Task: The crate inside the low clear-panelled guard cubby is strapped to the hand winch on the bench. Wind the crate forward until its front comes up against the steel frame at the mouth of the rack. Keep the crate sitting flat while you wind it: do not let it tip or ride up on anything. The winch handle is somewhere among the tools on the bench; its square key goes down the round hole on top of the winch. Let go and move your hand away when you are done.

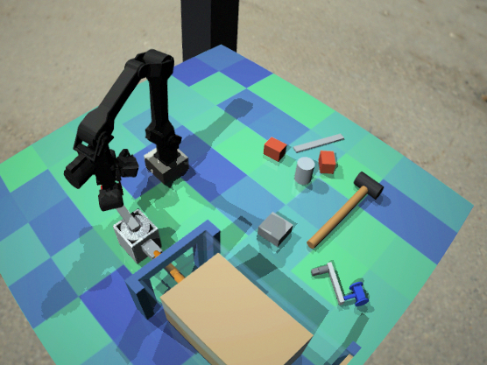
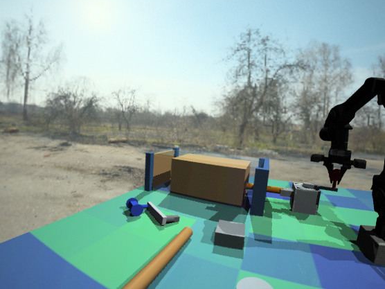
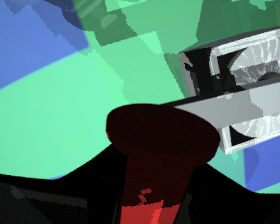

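Top: the gripper (image 1: 115,208) (image 2: 334,184) is at the outer end of the crank (image 1: 127,216) (image 2: 323,188) (image 3: 220,108), over the winch (image 1: 137,236) (image 2: 305,198) (image 3: 235,145). An orange strap (image 1: 173,272) (image 2: 273,189) runs to the crate (image 1: 238,309) (image 2: 210,179).

Exterior: the crate sits flat behind the blue frame (image 1: 146,296) (image 2: 260,191), a small gap between. 2 fingers pinch the red knob (image 2: 335,174) (image 3: 162,131).

Wrist: the knob fills the grip, the crank reaching across the winch top.

My fingers clasp the red knob (image 3: 162,131); beyond it, a grey crank arm (image 3: 225,109) stretches right across the pale winch (image 3: 226,146).
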